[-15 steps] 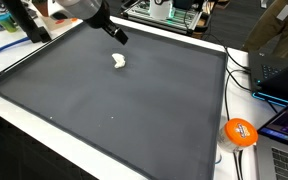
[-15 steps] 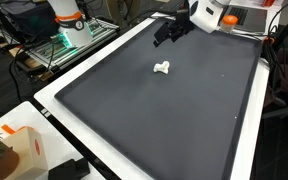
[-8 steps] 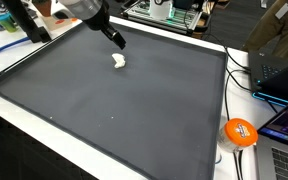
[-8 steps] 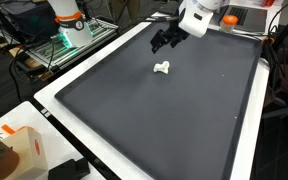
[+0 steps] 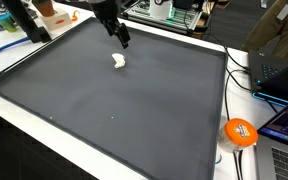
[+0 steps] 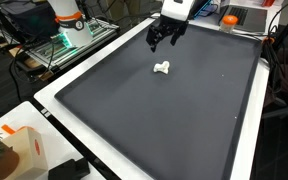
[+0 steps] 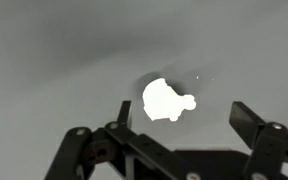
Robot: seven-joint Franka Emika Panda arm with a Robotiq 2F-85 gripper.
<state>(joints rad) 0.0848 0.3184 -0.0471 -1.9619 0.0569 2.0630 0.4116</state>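
Lit evenly from above with only soft shadows on the dark mat (image 5: 134, 110), yet blown out featureless on the white lump (image 7: 164, 100) in wrist view.

There was one small white lump (image 7: 164, 99) near the one claw (image 6: 164, 42), on one dark mat (image 6: 164, 120) across one bench (image 6: 46, 98). Well apart from the claw sat one orange-lidded jar (image 5: 241, 132) and one beige box (image 6: 22, 150).

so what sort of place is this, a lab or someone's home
Most likely a robotics lab or workshop: there is a large dark work mat, a laptop with cables beside it, and a wire rack of electronics behind.
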